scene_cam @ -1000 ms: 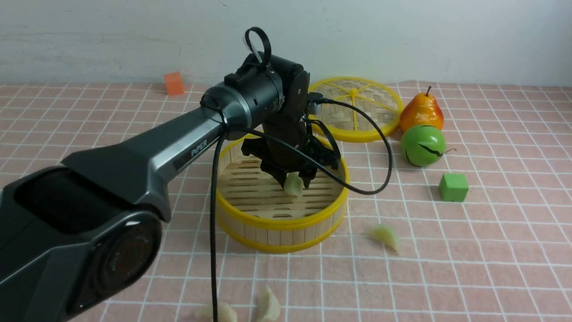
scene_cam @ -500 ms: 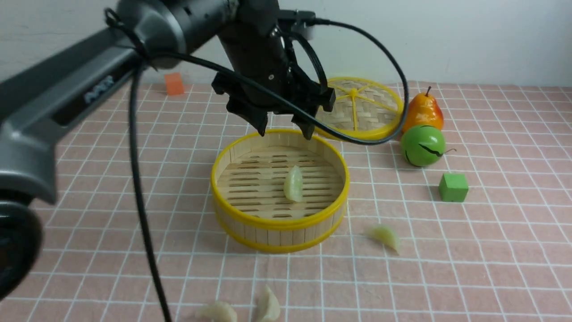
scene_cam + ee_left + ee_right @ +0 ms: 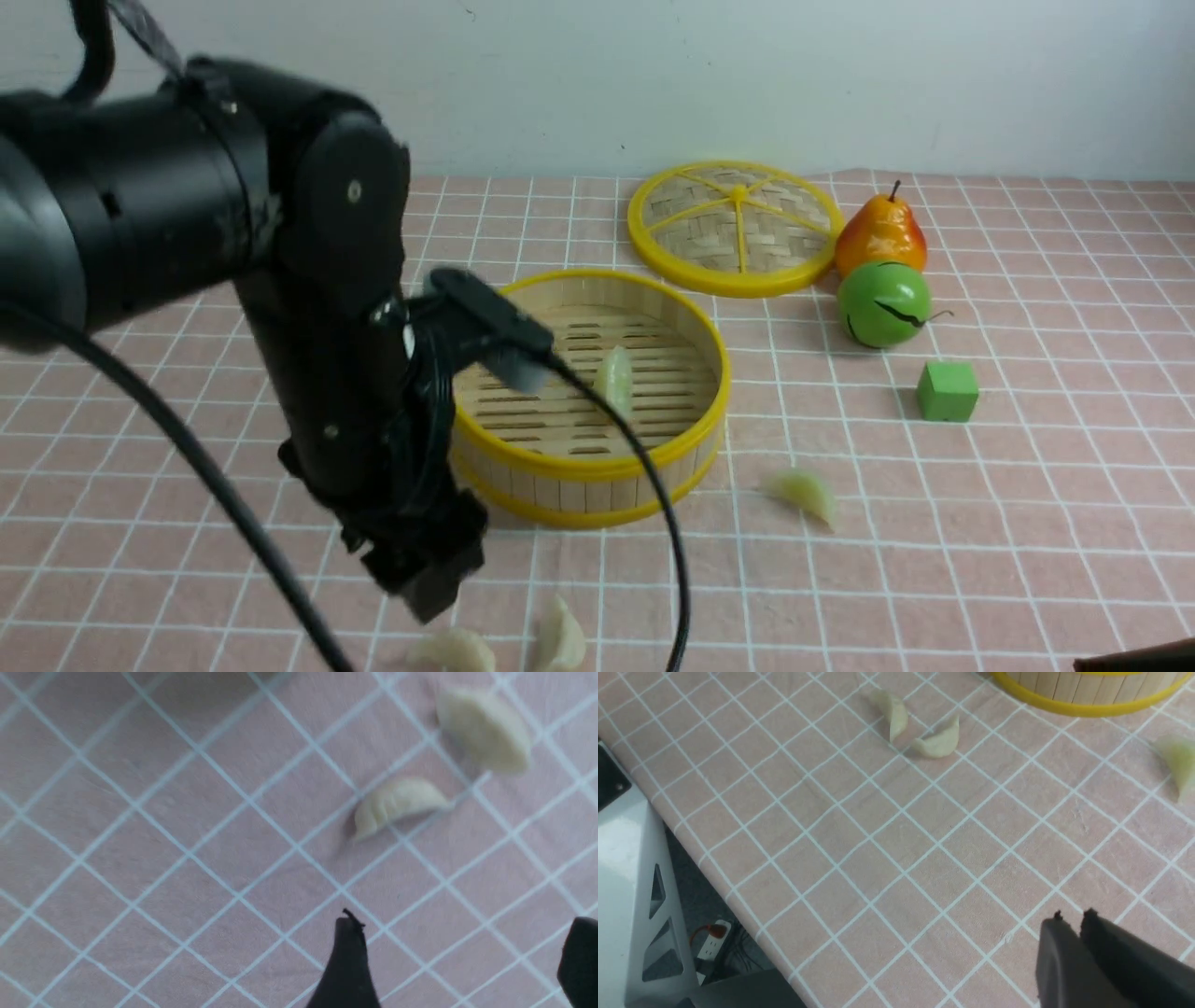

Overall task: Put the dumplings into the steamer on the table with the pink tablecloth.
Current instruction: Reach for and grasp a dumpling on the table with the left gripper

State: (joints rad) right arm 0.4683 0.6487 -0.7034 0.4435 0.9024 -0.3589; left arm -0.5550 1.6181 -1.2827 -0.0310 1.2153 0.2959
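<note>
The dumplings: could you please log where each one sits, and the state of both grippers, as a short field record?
Steamer: holds inner dumpling
Right-side dumpling: on pink tablecloth, apart from steamer
Front dumplings: on tablecloth, near front edge
Left gripper: open, empty, near front dumplings
Right gripper: shut, empty

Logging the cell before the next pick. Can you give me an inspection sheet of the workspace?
Surface: pink checked cloth, flat.
Job's things: steamer holds one dumpling; outside on the cloth: right dumpling, near-edge dumplings.
Clutter: lid, pear, green ball, green cube.
Grippers: left claw open, empty, above the near-edge dumplings; right claw shut, empty.
Cables: black cable hangs from the left arm across the steamer's front.
Surroundings: white wall; power strip below the table edge.
</note>
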